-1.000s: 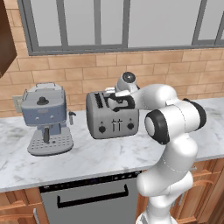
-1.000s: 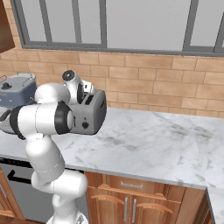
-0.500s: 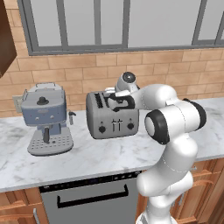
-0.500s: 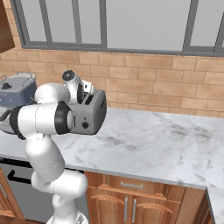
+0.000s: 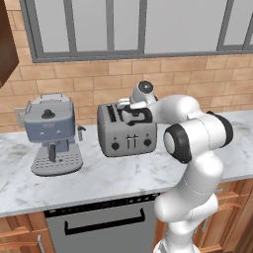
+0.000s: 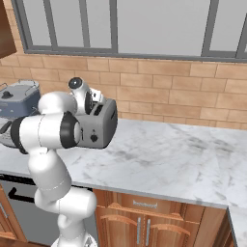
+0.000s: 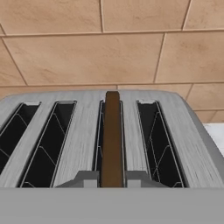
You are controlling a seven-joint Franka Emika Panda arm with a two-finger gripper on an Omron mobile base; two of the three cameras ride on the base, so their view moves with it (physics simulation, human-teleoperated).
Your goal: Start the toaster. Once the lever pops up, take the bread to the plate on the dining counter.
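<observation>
The grey toaster (image 5: 127,132) (image 6: 100,124) stands on the marble worktop against the brick wall. My gripper (image 5: 129,111) (image 7: 112,180) hangs over its top, right of the middle. In the hand view the bread (image 7: 112,139), a thin dark brown slice, stands on edge in the third slot of the toaster (image 7: 78,140), and its top pokes up above the slot. My two fingertips (image 7: 89,179) sit tight against either side of the slice, so the gripper is shut on it. The plate and the dining counter are out of view.
A blue-grey espresso machine (image 5: 49,132) (image 6: 19,99) stands left of the toaster. The marble worktop (image 6: 169,154) stretches to the right. The brick wall (image 5: 197,79) and a window rise behind it. A dark wall cabinet (image 5: 7,44) hangs at the upper left.
</observation>
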